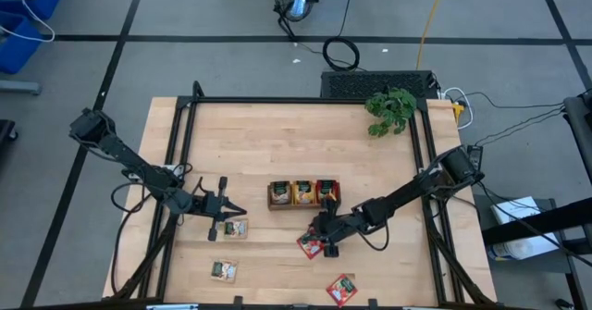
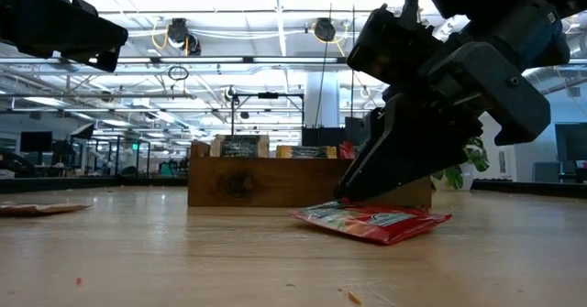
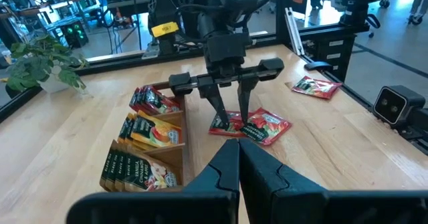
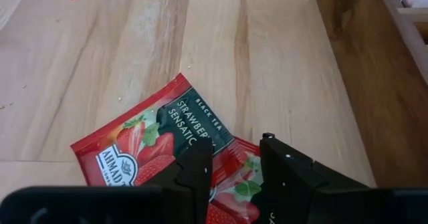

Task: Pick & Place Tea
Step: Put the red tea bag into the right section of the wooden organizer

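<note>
Left gripper: fingers together, empty, hovering near the beige flat sachet.
Loose sachets: another beige one; red ones, not yet binned.
Long brown wooden three-compartment tray: sachets standing in every compartment.
Right gripper: fingers straddling the nearer red sachet, grip cannot be told.

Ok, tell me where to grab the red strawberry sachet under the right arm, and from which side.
Judging by its pose, take the strawberry sachet by its raised edge, coming down from above. It lies flat on the table, partly overlapping a second red sachet, so only that thin lifted edge offers a pinch. The right gripper already hovers there.
</note>
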